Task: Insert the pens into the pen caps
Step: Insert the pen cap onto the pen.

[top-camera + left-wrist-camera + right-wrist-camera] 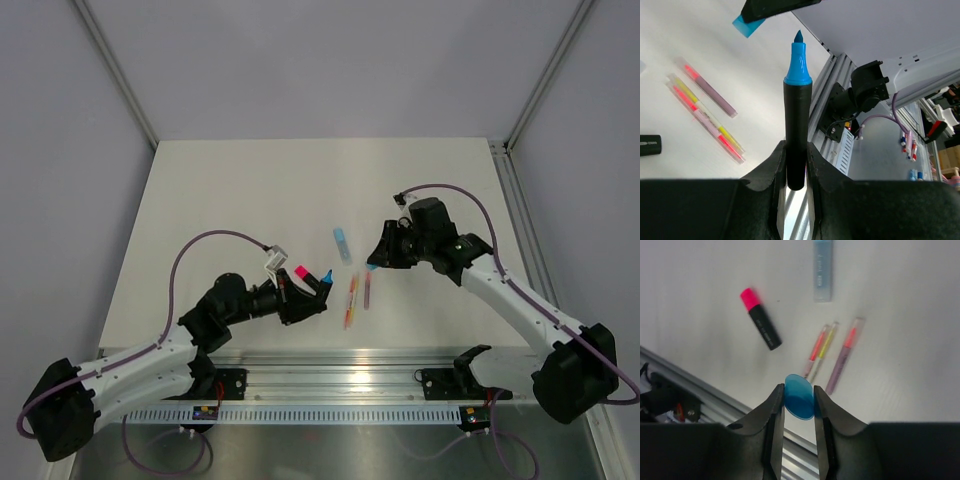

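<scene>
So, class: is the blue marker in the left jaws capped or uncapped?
Uncapped: the marker shows a bare tip; the blue cap sits apart in the right jaws.

On the table (250,180) thin pens (352,298) and a pale-blue pen (343,243) block the middle, with open air above them
</scene>
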